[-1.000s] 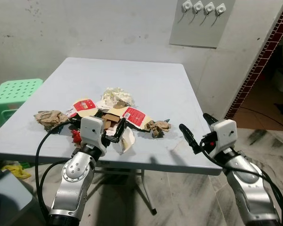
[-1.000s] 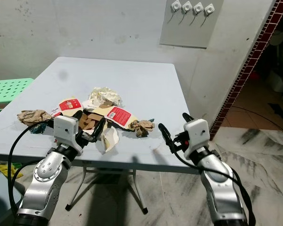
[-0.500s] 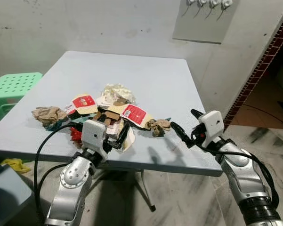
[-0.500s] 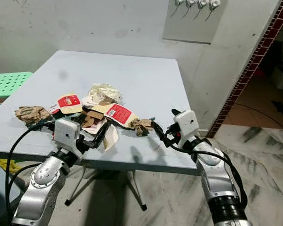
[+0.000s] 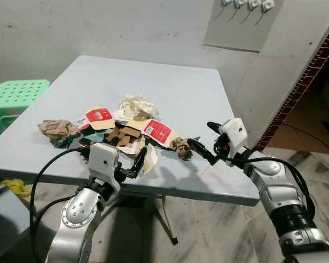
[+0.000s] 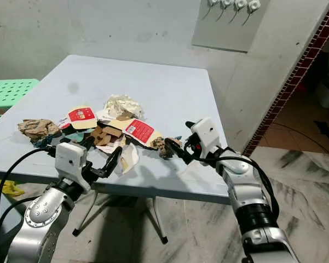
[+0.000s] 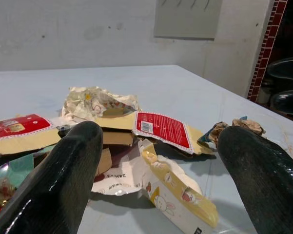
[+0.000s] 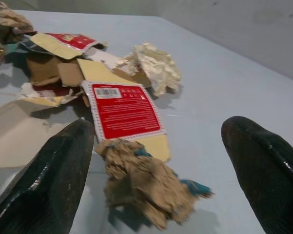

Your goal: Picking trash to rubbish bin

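A pile of trash lies on the grey-blue table [image 5: 169, 87]: a red-and-yellow packet [image 5: 157, 131], a white crumpled paper [image 5: 137, 105], a torn white wrapper [image 5: 150, 158] and a brown paper wad [image 5: 57, 129] at the left. A small brown crumpled wad [image 5: 181, 147] sits at the pile's right end. My right gripper [image 5: 198, 133] is open just right of that wad, which lies between its fingers in the right wrist view [image 8: 146, 187]. My left gripper [image 5: 113, 149] is open at the table's front edge, facing the torn wrapper [image 7: 170, 190].
A green plastic stool [image 5: 16, 93] stands left of the table. A grey panel with white hooks [image 5: 246, 16] hangs on the wall behind. A brick-red column [image 5: 312, 60] rises at the right. Something yellow [image 5: 11, 189] lies on the tiled floor under the table's left side.
My right gripper has reached forward and left over the table, up to the small brown wad. The left gripper stays open by the front edge. The camera has tilted down a little.
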{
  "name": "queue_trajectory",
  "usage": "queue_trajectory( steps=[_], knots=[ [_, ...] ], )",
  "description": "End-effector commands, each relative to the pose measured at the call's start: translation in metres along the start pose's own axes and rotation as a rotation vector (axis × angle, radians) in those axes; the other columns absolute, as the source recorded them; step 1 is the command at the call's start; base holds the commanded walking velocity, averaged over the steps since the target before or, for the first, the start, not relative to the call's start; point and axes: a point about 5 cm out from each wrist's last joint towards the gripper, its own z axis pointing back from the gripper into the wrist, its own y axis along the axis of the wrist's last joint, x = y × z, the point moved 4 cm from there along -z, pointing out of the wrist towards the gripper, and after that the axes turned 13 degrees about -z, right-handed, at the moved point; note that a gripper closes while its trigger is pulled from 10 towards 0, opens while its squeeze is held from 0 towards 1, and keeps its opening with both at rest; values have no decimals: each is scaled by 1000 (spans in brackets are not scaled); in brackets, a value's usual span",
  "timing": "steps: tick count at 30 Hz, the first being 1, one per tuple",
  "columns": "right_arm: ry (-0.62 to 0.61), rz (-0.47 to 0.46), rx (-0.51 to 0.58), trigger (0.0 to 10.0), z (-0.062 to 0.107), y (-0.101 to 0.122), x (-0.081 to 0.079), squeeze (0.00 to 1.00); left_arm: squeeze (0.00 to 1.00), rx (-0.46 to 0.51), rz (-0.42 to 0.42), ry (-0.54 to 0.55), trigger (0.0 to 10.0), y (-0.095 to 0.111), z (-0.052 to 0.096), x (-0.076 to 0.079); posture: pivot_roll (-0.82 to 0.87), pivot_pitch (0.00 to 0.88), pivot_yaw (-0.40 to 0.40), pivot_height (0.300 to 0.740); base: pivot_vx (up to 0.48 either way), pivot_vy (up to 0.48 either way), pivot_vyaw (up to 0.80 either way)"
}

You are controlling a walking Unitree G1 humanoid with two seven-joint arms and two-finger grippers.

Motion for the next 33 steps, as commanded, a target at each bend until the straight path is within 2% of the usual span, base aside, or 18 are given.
queue_trajectory(
  steps=[1, 8, 11, 14, 21, 26, 31, 33],
  knots=[
    [13, -4, -10, 10000, -2, 1, 1, 0, 0, 6, 5, 0, 10000, 5, 1, 2, 51, 35, -98, 740, 0, 0, 0],
    [24, -70, -68, 10000, -6, -11, 5, 0, 0, -12, 9, 11, 10000, 7, 8, 0, 66, 56, -98, 740, 0, 0, 0],
    [-18, -96, -103, 10000, -7, -20, 10, 0, 0, -17, 9, 12, 10000, 8, 10, 0, 67, 67, -97, 740, 0, 0, 0],
    [-40, -142, -104, 10000, -8, -24, 12, 0, 0, -20, 8, 11, 10000, 9, 10, -1, 66, 73, -93, 740, 0, 0, 0],
    [-94, -166, -102, 10000, -10, -29, 16, 0, 0, -24, 13, 4, 10000, 11, 11, 1, 68, 82, -88, 740, 0, 0, 0],
    [-99, -203, -131, 10000, -13, -35, 14, 0, 0, -30, 14, 7, 10000, 11, 12, 1, 72, 89, -90, 740, 0, 0, 0],
    [-94, -187, -130, 9804, -15, -37, 11, 0, 0, -33, 16, 10, 10000, 11, 13, 1, 76, 93, -92, 740, 0, 0, 0],
    [-61, -209, -146, 9961, -15, -41, 6, 0, 0, -35, 18, 15, 10000, 12, 14, 1, 80, 98, -95, 740, 0, 0, 0]
  ],
)
